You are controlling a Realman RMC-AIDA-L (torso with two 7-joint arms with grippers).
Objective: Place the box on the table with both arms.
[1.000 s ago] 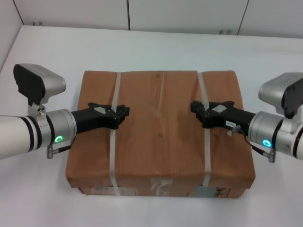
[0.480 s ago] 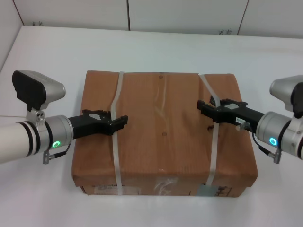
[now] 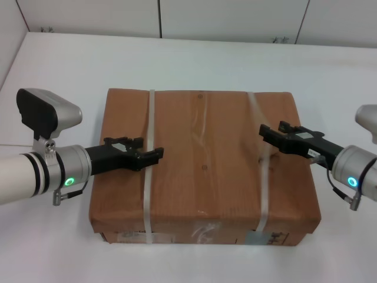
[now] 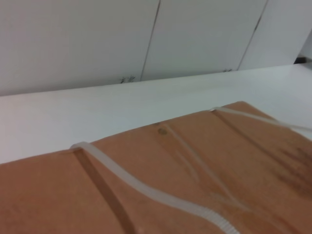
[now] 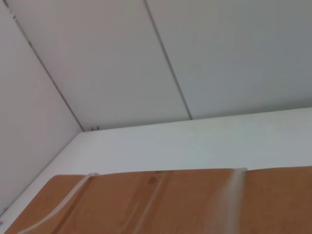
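Observation:
The large flat brown cardboard box (image 3: 203,159) lies flat on the white table (image 3: 194,59). Two whitish straps run across its top, the left strap (image 3: 147,194) and the right strap (image 3: 263,194). My left gripper (image 3: 154,155) is low over the box top at the left strap. My right gripper (image 3: 265,132) is over the box's right part, at the right strap. The box top also shows in the left wrist view (image 4: 195,185) with a strap (image 4: 146,192), and in the right wrist view (image 5: 161,204).
White wall panels (image 3: 230,17) stand behind the table's far edge. The box's front side carries clear tape and labels (image 3: 203,234). White tabletop surrounds the box on all sides.
The right gripper has drawn outward from the box's middle, to the right. The straps, pulled outward before, now lie straighter.

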